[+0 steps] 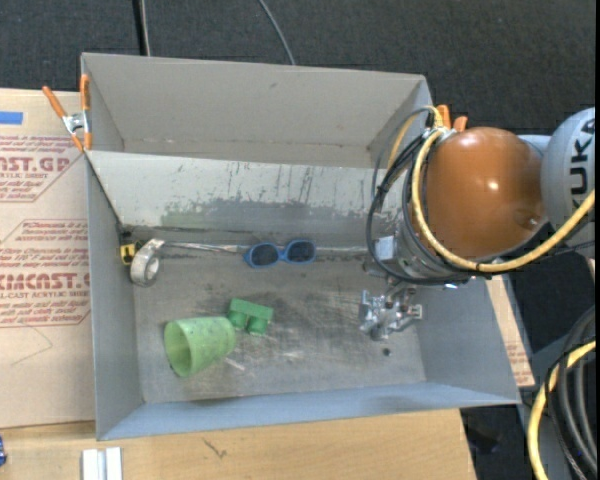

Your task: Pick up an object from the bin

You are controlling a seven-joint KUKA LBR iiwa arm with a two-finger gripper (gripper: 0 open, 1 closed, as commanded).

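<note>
Grey bin (280, 193), arm (480, 193) low over right floor

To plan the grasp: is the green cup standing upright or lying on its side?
Lying on its side: the green cup rests its wall on the bin floor, open mouth facing the view's left.

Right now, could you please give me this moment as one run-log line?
gripper: over bare floor, right side of bin | nearest: green block, green cup | back: blue sunglasses
</note>
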